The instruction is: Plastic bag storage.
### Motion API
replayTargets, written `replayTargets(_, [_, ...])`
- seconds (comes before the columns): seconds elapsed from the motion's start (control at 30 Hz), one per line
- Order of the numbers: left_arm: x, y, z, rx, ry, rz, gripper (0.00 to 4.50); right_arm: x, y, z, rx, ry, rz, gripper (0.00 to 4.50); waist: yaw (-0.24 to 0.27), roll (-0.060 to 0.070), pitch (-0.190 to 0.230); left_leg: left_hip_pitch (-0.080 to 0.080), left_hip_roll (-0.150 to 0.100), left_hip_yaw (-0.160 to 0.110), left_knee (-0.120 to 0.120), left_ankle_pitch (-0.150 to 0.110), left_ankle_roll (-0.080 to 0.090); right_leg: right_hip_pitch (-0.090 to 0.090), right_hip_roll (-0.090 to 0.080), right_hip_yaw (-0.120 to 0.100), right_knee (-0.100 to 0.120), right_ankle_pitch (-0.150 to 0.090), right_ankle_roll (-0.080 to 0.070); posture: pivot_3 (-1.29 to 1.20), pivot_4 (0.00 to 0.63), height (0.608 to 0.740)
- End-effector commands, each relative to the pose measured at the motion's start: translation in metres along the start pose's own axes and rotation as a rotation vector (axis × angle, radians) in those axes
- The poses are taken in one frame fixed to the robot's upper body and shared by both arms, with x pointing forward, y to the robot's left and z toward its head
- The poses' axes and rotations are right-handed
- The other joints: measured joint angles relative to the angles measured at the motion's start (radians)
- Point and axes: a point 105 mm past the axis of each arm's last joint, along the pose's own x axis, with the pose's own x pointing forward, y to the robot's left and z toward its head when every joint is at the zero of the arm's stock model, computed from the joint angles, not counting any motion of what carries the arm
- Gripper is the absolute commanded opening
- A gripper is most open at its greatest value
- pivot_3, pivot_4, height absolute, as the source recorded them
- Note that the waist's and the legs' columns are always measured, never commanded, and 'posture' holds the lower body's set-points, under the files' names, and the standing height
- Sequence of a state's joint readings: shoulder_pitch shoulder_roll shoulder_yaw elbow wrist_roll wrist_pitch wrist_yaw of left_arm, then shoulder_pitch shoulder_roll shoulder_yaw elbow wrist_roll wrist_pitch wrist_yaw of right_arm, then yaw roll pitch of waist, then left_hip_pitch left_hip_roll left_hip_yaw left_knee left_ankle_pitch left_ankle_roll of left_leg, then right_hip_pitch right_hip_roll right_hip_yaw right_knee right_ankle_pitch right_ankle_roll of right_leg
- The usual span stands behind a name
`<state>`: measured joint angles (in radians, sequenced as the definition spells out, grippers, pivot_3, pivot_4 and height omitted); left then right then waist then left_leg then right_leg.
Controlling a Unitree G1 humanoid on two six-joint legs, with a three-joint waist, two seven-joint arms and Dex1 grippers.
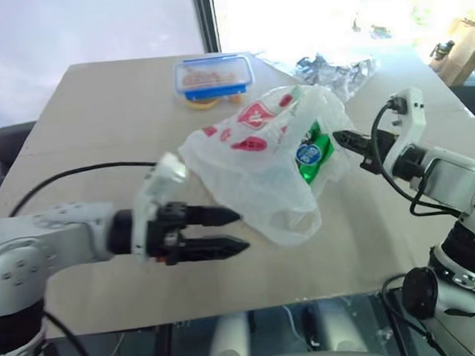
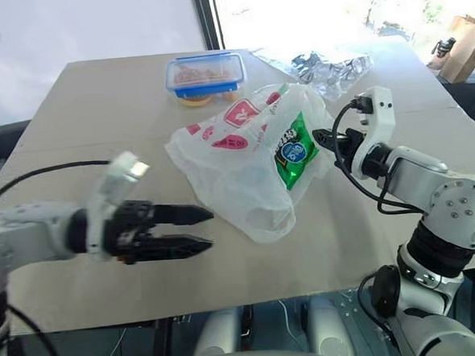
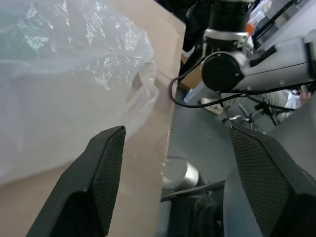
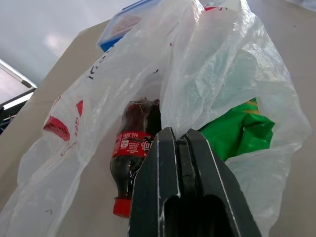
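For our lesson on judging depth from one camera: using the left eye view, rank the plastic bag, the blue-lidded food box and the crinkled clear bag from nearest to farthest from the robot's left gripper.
1. The plastic bag, mid-table, just beyond the left gripper.
2. The blue-lidded food box, towards the far edge.
3. The crinkled clear bag, far edge, towards the robot's right.

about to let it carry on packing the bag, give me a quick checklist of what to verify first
1. Right gripper pinching the plastic bag edge: ok, fingers shut on the film.
2. Left gripper free: ok, jaws apart, holding nothing, beside the bag.
3. Green chip packet inside the bag: ok.
4. Dark soda bottle inside the bag: ok, seen through the bag's mouth.
5. Lidded food box packed: not ok, on the table behind the bag.
6. Bag mouth open wide enough: cannot tell.
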<state>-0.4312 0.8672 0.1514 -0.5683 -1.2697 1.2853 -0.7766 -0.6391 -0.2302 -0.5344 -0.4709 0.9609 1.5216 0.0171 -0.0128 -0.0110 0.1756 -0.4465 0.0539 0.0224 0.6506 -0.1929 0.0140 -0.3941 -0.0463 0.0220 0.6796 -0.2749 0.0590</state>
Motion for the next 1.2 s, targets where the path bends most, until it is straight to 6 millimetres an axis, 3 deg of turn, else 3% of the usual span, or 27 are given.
replayTargets(0.03, [0.021,0.007,0.001,0.086,0.053,-0.013,3.47,-0.004,0.009,0.011,-0.041,-0.049,0.021,0.0,0.0,0.0,0.0,-0.001,0.0,0.0,0.0,0.0,0.0,-0.001,0.0,0.0,0.0,0.0,0.0,0.0,0.15,0.74])
replayTargets(0.37, [0.073,0.019,0.015,0.518,0.255,-0.158,3.47,-0.01,0.009,0.017,-0.071,-0.075,-0.007,0.0,0.001,0.0,0.0,-0.003,-0.001,0.002,-0.004,0.0,0.0,-0.004,0.0,0.002,-0.002,0.0,0.0,0.0,0.15,0.74])
replayTargets(0.5, [0.081,0.03,0.001,0.605,0.389,-0.223,3.47,-0.01,0.009,0.019,-0.083,-0.081,-0.017,0.0,-0.001,0.0,0.0,-0.003,-0.001,0.002,-0.004,0.0,0.0,-0.005,0.0,0.002,-0.002,0.0,0.0,0.0,0.15,0.74])
replayTargets(0.67, [0.098,0.06,-0.021,0.727,0.525,-0.223,3.47,-0.009,0.011,0.022,-0.089,-0.093,-0.02,0.0,0.001,0.0,0.0,-0.003,-0.001,0.003,-0.005,0.0,0.0,-0.006,0.0,0.003,-0.002,0.0,0.0,0.0,0.15,0.74])
replayTargets(0.77, [0.102,0.059,-0.023,0.707,0.501,-0.266,2.15,-0.009,0.012,0.022,-0.092,-0.096,-0.022,0.0,0.001,0.0,0.0,-0.008,-0.001,0.002,-0.003,0.0,0.0,-0.008,0.0,0.003,-0.001,0.0,0.0,0.0,0.15,0.74])
replayTargets(0.83, [0.097,0.05,-0.018,0.653,0.405,-0.303,1.47,-0.01,0.012,0.023,-0.097,-0.102,-0.028,0.0,-0.001,0.0,0.0,-0.009,-0.001,0.002,-0.003,0.0,0.0,-0.01,0.0,0.003,-0.001,0.0,0.001,0.0,0.15,0.74])
replayTargets(0.93, [0.082,0.036,0.004,0.577,0.181,-0.322,0.08,-0.013,0.008,0.027,-0.102,-0.109,-0.043,0.0,-0.004,0.0,0.0,-0.009,0.0,0.002,-0.004,0.0,0.0,-0.011,0.001,0.003,-0.001,0.0,0.0,0.0,0.15,0.74])
replayTargets(1.07, [0.046,0.017,0.037,0.373,-0.098,-0.352,0.08,-0.016,0.003,0.033,-0.095,-0.123,-0.048,0.0,-0.004,0.0,0.0,-0.011,0.001,0.002,-0.003,0.0,0.0,-0.012,0.001,0.002,0.0,0.0,0.0,0.0,0.15,0.74])
replayTargets(1.2, [-0.013,0.011,0.095,0.125,-0.503,-0.311,0.08,-0.016,-0.001,0.057,-0.049,-0.205,-0.017,0.0,-0.005,0.0,0.001,-0.011,0.001,0.0,-0.002,0.0,0.0,-0.012,0.0,0.002,0.0,0.0,0.001,0.0,0.15,0.74])
